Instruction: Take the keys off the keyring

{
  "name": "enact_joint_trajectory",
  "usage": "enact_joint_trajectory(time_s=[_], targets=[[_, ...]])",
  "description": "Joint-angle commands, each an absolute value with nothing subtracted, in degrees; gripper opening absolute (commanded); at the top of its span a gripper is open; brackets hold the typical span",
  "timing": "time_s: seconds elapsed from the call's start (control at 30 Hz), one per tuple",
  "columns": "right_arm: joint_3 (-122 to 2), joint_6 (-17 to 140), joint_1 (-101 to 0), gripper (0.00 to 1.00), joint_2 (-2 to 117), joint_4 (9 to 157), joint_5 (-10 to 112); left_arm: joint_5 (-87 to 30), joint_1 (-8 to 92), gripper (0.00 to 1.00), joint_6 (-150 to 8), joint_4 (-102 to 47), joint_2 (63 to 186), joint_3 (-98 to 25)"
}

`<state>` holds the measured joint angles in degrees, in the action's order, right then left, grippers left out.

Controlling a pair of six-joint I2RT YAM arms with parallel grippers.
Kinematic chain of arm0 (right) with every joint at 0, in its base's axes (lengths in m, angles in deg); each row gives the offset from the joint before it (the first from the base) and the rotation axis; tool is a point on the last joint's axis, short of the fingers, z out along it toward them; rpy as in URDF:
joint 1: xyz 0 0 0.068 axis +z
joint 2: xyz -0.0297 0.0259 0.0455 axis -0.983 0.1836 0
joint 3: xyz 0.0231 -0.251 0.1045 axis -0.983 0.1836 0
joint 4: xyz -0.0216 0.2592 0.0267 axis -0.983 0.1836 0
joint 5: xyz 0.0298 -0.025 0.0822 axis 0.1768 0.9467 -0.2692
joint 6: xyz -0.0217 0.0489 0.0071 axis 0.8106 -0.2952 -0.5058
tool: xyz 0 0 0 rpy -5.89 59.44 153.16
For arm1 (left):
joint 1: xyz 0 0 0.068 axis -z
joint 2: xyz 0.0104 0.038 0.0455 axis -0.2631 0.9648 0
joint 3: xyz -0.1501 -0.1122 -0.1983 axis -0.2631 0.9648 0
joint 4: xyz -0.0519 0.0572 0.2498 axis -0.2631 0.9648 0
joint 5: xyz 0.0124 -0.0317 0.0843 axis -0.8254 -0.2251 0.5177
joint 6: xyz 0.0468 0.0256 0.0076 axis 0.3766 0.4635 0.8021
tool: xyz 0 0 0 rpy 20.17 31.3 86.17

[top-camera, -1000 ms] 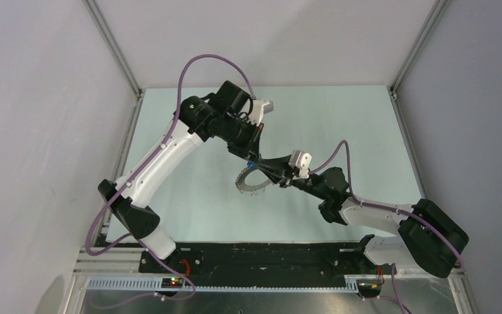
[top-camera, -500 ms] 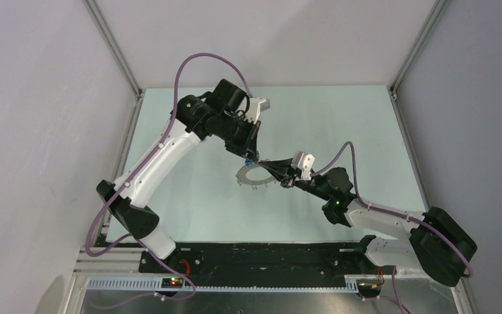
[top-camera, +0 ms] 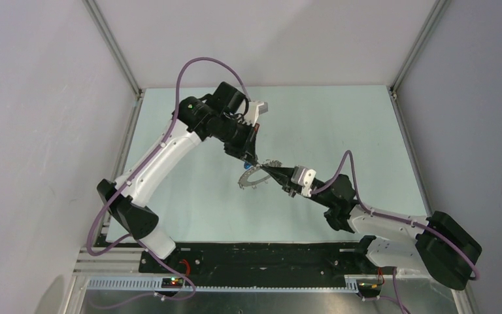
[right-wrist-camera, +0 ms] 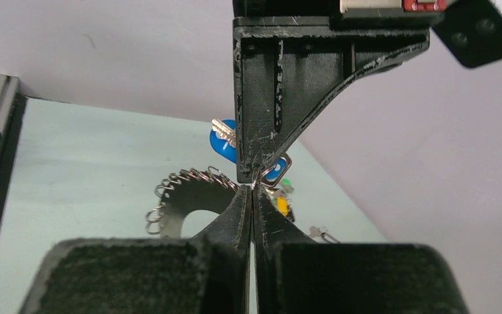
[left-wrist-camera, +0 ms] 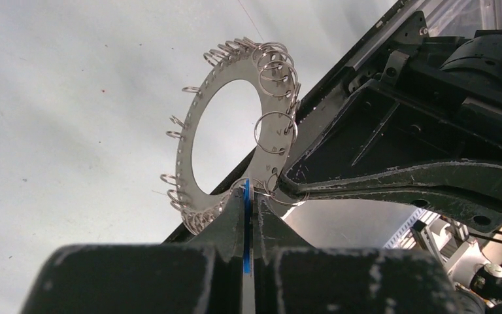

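Note:
The keyring (top-camera: 253, 178) is a flat grey metal hoop with many small wire split rings along its rim, held in the air between both grippers. It also shows in the left wrist view (left-wrist-camera: 186, 154) and the right wrist view (right-wrist-camera: 176, 196). My left gripper (top-camera: 253, 160) (left-wrist-camera: 247, 186) is shut on a blue-headed silver key (right-wrist-camera: 224, 145) at the hoop's edge. My right gripper (top-camera: 273, 171) (right-wrist-camera: 253, 188) is shut on one small wire ring just beside the left fingertips (right-wrist-camera: 261, 131). Its black fingers (left-wrist-camera: 379, 183) reach in from the right.
From the hoop beside the grippers hang yellow and green tagged pieces (right-wrist-camera: 281, 206) and a small key (right-wrist-camera: 319, 232). Grey enclosure walls with aluminium posts stand on both sides, and the black base rail (top-camera: 255, 255) runs along the near edge.
My right gripper tip has barely moved and is still beside the left gripper. The hoop has tilted more edge-on and shifted slightly away.

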<state>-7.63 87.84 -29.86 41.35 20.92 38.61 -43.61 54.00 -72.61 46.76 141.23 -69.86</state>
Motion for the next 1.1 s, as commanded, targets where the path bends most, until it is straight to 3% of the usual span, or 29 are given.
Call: enact_joint_trajectory(time_s=[0.0, 0.3, 0.77, 1.07], targets=[[-6.69, 96.15, -28.45, 0.00, 41.65, 11.33, 40.04, -46.50, 53.66, 0.00, -73.32, 45.79, 140.14, -69.05], [-4.38, 111.68, -28.09, 0.00, 46.80, 0.80, 32.19, -49.75, 53.59, 0.00, -71.79, 45.72, 140.21, -68.43], [-6.93, 123.06, -28.27, 0.00, 47.04, 5.11, 25.38, -52.18, 53.64, 0.00, -69.42, 45.76, 142.62, -67.10], [-5.79, 129.73, -28.27, 0.00, 45.07, 6.88, 36.94, -48.09, 53.18, 0.00, -69.50, 45.75, 141.34, -65.68]])
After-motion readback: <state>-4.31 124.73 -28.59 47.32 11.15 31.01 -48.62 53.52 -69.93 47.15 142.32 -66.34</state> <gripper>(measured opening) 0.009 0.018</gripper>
